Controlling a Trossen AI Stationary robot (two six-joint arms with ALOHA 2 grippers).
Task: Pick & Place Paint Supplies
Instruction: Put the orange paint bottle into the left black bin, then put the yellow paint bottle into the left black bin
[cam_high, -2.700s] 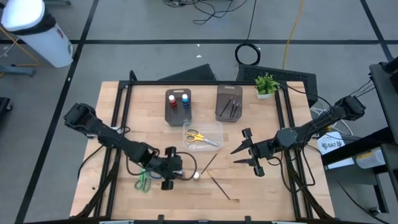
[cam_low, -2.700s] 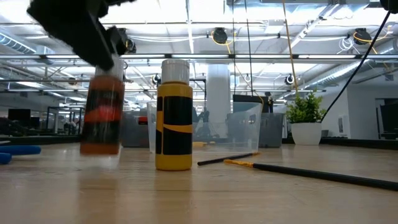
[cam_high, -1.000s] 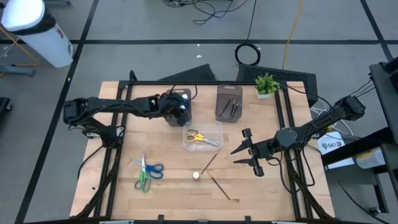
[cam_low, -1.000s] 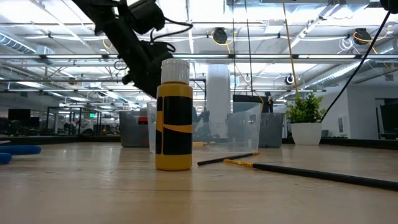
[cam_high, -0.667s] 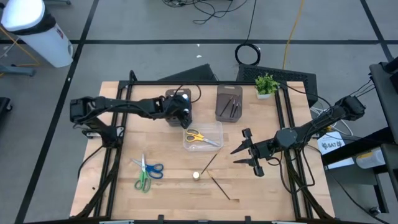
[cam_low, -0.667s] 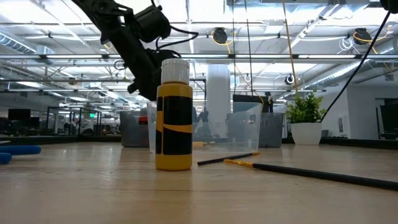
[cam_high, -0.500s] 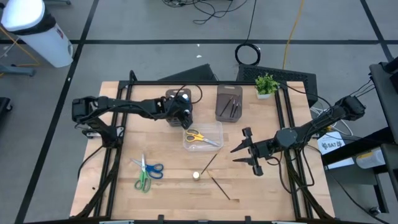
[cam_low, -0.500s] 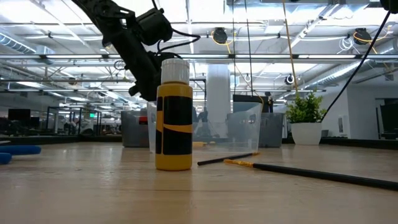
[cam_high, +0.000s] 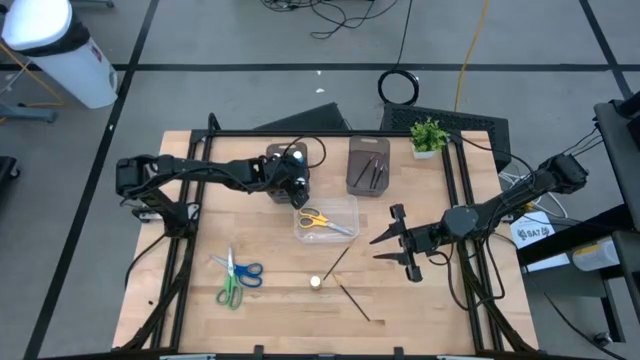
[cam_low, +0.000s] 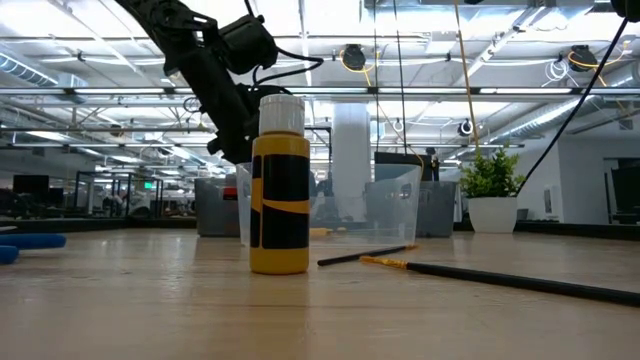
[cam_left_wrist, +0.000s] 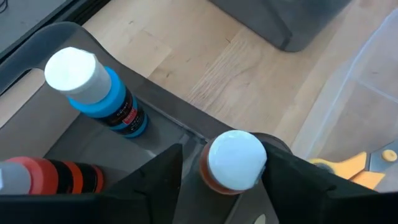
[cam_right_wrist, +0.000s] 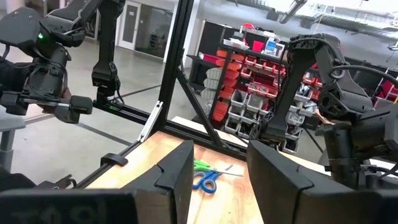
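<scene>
The left gripper (cam_left_wrist: 233, 168) has let go of a pale-capped bottle (cam_left_wrist: 235, 160) in the tray (cam_left_wrist: 168, 113) (blue bottle (cam_left_wrist: 99, 90) inside), while the right gripper (cam_high: 392, 243) waits open beyond the clear box (cam_high: 340, 207).

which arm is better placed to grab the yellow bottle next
Right, probably. The right end effector is open and empty, near the yellow bottle. The left end effector is over the bottle tray, releasing an orange bottle.
</scene>
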